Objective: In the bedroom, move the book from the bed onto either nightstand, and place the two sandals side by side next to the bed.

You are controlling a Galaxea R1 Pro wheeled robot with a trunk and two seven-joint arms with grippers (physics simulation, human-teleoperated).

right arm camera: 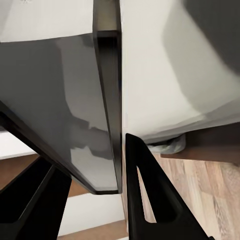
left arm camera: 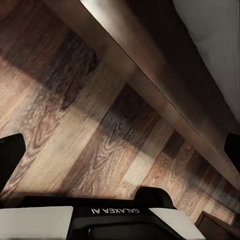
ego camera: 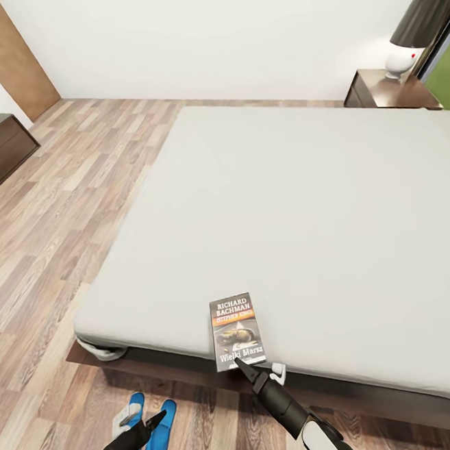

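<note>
At bed [ego camera: 305,196] edge | right hand [ego camera: 240,365] grips book [ego camera: 236,330]

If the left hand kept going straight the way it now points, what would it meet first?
Probably the wood-plank floor just short of the bed frame: the left hand, fingers spread, looks down at bare planks beside the frame, though depth is uncertain.

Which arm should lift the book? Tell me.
Right. The right gripper is already at the near edge of the book, its fingers astride that edge. The left gripper hangs over the sandals on the floor.
</note>
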